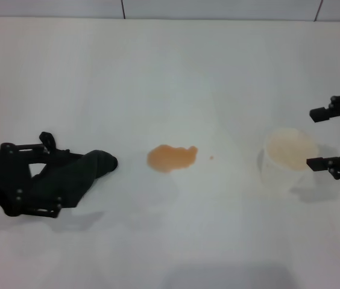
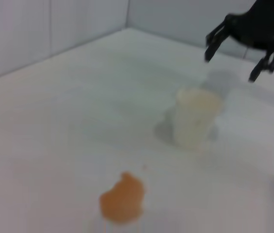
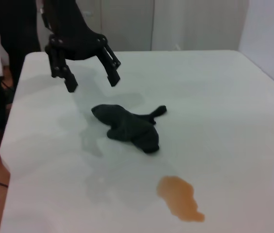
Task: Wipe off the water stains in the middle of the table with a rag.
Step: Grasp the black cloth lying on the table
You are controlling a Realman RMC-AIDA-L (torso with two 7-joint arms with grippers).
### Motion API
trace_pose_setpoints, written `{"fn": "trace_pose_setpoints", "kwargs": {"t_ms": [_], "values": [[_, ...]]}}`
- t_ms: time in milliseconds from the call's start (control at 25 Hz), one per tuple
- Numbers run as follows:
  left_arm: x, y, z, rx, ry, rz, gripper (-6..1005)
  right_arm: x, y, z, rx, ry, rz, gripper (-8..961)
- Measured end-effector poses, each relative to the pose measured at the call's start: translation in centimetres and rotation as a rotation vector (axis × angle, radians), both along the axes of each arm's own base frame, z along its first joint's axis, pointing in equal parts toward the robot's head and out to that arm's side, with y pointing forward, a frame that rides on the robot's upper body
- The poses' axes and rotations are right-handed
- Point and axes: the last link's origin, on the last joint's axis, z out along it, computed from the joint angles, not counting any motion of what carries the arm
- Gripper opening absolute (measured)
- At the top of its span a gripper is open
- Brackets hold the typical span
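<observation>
Two hands, one job: the left hand (image 3: 87, 78) hovers spread wide above the rag (image 3: 127, 126), holding nothing, probably lining up a grab. The water stains (image 1: 172, 158) sit mid-worktop (image 1: 170, 72). Right hand (image 1: 333, 138) idles open beside a cup (image 1: 287, 159).

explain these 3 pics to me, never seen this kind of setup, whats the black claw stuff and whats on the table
The black claws are a two-armed robot's grippers. One picture looks down from a camera on its head; the other two come from cameras on its wrists. On the white table lie an orange-brown spill, the water stains, a dark rag and a pale cup. The left gripper hangs open above the rag, not holding it. The right gripper is open beside the cup. Nothing is held.
</observation>
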Motion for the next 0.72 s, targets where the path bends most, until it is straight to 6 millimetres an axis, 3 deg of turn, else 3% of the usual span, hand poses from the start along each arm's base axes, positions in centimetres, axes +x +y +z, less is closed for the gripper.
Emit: {"fn": "trace_pose_setpoints", "kwargs": {"t_ms": [480, 720], "values": [[-0.8, 1.9, 2.6, 0.032, 0.185, 0.064, 835, -1.1, 0.3, -1.1, -0.045, -0.006, 0.012, 857], [-1.7, 2.9, 2.3, 0.031, 0.252, 0.088, 834, -1.9, 0.5, -1.6, -0.066, -0.009, 0.022, 858]]}}
